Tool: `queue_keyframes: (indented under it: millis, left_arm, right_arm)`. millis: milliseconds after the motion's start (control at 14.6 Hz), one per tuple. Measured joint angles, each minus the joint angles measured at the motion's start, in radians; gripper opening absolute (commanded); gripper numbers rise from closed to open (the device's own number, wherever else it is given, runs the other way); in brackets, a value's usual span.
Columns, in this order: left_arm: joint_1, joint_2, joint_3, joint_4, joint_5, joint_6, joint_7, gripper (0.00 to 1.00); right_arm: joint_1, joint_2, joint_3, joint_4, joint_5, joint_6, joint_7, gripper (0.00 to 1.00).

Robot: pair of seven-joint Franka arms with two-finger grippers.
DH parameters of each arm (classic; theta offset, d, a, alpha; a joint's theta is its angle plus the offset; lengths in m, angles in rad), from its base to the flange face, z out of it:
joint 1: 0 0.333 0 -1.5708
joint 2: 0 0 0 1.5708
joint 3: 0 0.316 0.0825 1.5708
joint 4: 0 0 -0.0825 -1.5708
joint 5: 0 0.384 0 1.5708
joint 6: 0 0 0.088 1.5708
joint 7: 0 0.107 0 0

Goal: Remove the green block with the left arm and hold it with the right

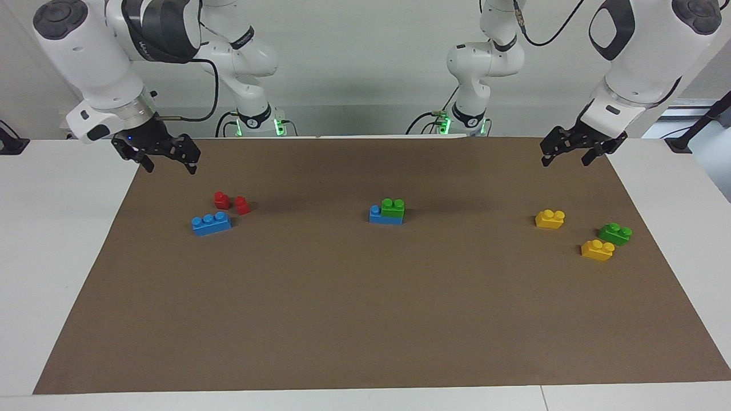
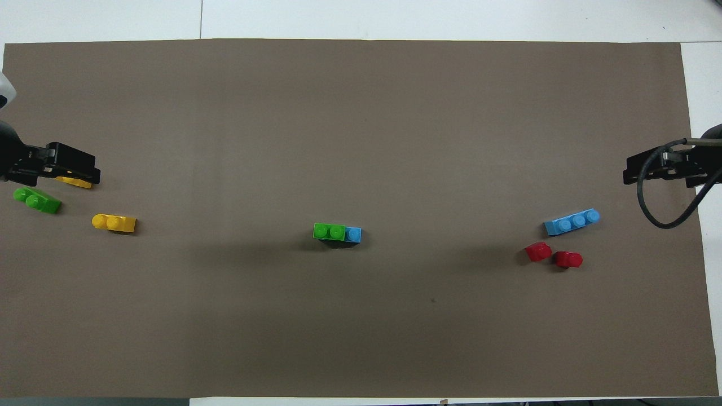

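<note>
A green block point(image 1: 393, 207) sits stacked on a blue brick point(image 1: 377, 217) in the middle of the brown mat; both show in the overhead view, the green block point(image 2: 329, 231) and the blue brick point(image 2: 353, 234). A second green block point(image 1: 615, 233) point(image 2: 37, 201) lies loose at the left arm's end. My left gripper point(image 1: 565, 161) point(image 2: 84, 172) hangs open and empty above that end of the mat. My right gripper point(image 1: 170, 166) point(image 2: 634, 171) hangs open and empty above the right arm's end. Both are well away from the stack.
Two yellow bricks point(image 1: 550, 218) point(image 1: 597, 249) lie by the loose green block; in the overhead view one yellow brick point(image 2: 76, 182) is partly covered by the left gripper. A loose blue three-stud brick point(image 1: 211, 223) and two red pieces point(image 1: 222, 200) point(image 1: 243, 205) lie at the right arm's end.
</note>
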Motion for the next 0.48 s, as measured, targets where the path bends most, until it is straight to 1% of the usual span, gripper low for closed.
queue_keyframes:
  millis: [478]
  left_arm:
    - [0.0,-0.003,0.0,-0.011,0.0,-0.003,0.0,1.0]
  right_arm:
    - [0.0,0.0,0.0,0.0,0.0,-0.005,0.0,1.0]
